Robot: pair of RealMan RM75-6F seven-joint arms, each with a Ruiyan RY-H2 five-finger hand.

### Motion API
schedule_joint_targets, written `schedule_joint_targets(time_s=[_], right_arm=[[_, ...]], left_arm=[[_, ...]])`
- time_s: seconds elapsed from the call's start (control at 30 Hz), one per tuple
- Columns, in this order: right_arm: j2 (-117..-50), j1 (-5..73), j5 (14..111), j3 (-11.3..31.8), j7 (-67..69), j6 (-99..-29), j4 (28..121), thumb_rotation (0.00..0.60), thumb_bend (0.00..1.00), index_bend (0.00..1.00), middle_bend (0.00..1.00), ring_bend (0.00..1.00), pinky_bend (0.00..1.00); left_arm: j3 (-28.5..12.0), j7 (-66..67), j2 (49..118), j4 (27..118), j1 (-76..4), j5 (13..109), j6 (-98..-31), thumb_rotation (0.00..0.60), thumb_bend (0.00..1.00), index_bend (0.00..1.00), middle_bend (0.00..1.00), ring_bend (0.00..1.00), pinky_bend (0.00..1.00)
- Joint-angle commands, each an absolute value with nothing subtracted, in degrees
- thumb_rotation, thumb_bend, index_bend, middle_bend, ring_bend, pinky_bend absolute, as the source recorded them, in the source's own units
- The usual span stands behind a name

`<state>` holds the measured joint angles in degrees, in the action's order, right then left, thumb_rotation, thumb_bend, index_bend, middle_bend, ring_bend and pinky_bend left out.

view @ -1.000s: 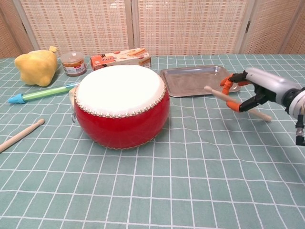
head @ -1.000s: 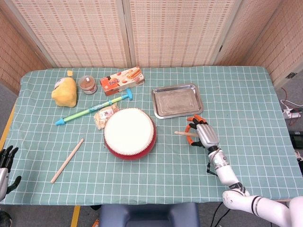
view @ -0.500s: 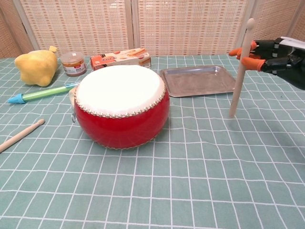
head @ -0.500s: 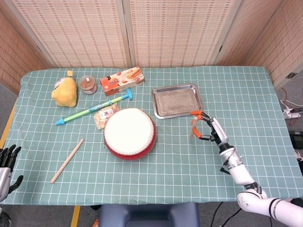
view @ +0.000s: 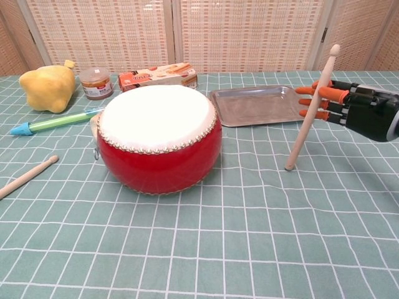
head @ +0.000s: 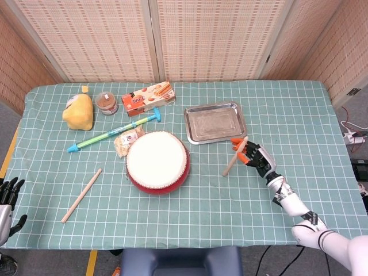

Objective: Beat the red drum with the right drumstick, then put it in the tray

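Observation:
The red drum with its white skin stands mid-table. The steel tray lies behind it to the right, with nothing in it. My right hand is in front of the tray's right corner, right of the drum. Its orange-tipped fingers hold the right drumstick near its upper part. The stick leans steeply, bead end up, and its lower end touches the cloth. My left hand hangs off the table's near left corner with fingers apart, holding nothing.
A second drumstick lies left of the drum. Behind the drum are a yellow plush, a small jar, a biscuit box, a green-blue toy pump and a snack packet.
The right hand turned and shifted right, swinging the drumstick from lying low to nearly upright. The stick now leans with its foot toward the drum. The left hand stayed put.

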<state>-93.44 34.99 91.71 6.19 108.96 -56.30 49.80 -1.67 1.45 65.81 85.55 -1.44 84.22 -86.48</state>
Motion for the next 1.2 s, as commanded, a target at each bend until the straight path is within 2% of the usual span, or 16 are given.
schedule_joint_targets(time_s=[0.03, 0.27, 0.73, 1.2], right_arm=[[-96.29, 36.31, 93.48, 3.72, 114.98, -57.84, 45.26, 0.600, 0.52, 0.62, 0.28, 0.19, 0.22], [-97.81, 36.34, 94.14, 1.85, 121.02, -61.27, 40.65, 0.600, 0.52, 0.56, 0.28, 0.22, 0.27], [-98.82, 36.50, 94.35, -0.75, 124.72, -64.30, 37.61, 0.599, 0.25, 0.55, 0.29, 0.25, 0.34], [-100.77, 37.22, 95.29, -3.34, 123.89, -64.40, 35.82, 0.587, 0.24, 0.58, 0.32, 0.29, 0.37]], left_arm=[[-1.59, 1.28, 65.88, 85.35, -1.37, 84.26, -86.48, 0.600, 0.25, 0.00, 0.00, 0.00, 0.00], [-1.55, 0.78, 66.05, 84.84, -1.37, 84.35, -86.40, 0.600, 0.25, 0.00, 0.00, 0.00, 0.00], [-1.34, 0.67, 66.11, 84.60, -1.38, 84.57, -86.18, 0.600, 0.25, 0.00, 0.00, 0.00, 0.00], [-1.29, 0.96, 66.13, 84.69, -1.42, 84.33, -85.77, 0.600, 0.25, 0.00, 0.00, 0.00, 0.00]])
